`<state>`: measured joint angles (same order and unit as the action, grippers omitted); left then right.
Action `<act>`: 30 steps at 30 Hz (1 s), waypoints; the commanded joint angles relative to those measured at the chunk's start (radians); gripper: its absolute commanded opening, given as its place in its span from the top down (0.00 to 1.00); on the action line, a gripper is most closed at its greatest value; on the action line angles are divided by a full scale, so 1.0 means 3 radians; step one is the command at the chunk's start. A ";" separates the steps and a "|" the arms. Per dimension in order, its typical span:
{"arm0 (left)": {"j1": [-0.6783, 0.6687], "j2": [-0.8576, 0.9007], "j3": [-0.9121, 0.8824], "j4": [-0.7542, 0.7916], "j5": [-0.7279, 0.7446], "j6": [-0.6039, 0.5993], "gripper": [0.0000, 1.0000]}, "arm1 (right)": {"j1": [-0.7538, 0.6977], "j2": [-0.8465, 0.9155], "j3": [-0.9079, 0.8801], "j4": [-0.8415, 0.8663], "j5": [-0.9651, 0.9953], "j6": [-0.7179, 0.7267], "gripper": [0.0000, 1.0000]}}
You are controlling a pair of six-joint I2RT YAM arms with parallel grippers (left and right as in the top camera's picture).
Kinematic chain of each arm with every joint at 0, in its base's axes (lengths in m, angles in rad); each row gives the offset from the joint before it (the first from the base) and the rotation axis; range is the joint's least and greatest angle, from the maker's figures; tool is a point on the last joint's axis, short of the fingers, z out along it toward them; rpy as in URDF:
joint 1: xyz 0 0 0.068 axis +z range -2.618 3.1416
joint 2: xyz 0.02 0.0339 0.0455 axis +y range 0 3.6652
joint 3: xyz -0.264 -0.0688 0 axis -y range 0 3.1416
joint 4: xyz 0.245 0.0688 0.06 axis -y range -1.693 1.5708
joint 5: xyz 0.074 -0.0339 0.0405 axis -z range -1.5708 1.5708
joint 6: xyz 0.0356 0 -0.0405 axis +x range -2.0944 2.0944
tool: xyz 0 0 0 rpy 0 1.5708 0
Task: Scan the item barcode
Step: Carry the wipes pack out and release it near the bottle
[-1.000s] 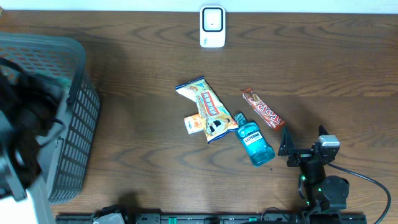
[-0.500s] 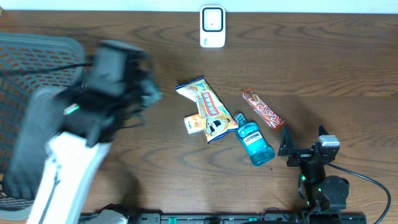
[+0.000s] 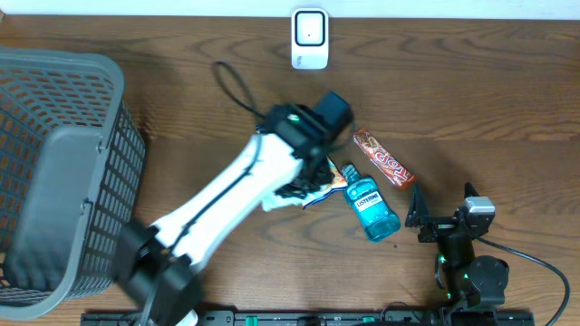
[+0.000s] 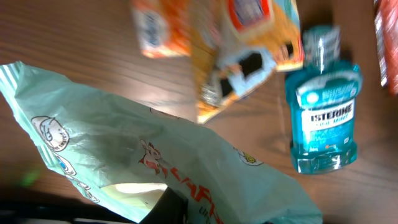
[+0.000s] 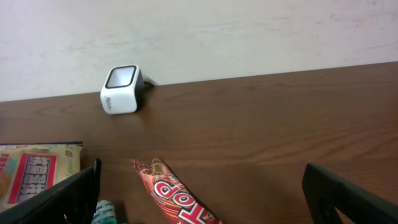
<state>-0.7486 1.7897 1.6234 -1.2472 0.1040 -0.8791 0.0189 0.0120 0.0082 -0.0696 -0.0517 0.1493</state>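
Left gripper is found clenched on a pale green packet, held above table centre over the loose items, just left of the mouthwash bottle. Right gripper is found released at near right, nothing btwn jaws. Step judged: item in hand, scan not yet done; packet is to be set down on the table by the mouthwash bottle, its barcode side (posn not discernible) not yet presented to the scanner window.

LISTERINE on bottle, TOP on wrapper
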 commanded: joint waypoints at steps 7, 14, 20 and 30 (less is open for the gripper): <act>-0.0223 0.0558 -0.0008 0.0528 0.0669 -0.0128 0.93 | -0.0004 -0.0014 -0.0009 -0.0006 0.0015 0.0022 0.01; -0.0221 0.0676 -0.0008 0.0716 0.0645 -0.0351 0.92 | -0.0004 -0.0014 -0.0009 -0.0006 0.0015 0.0022 0.01; -0.0221 0.0688 -0.0009 0.0712 0.0187 -0.0393 0.93 | -0.0004 -0.0014 -0.0009 -0.0006 0.0015 0.0022 0.01; -0.0221 0.0688 -0.0009 0.0684 0.0225 -0.0337 0.19 | -0.0004 -0.0014 -0.0009 -0.0006 0.0015 0.0022 0.01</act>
<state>-0.8162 1.9888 1.6234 -1.0306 0.1844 -0.9920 0.0189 0.0120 0.0082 -0.0696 -0.0517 0.1493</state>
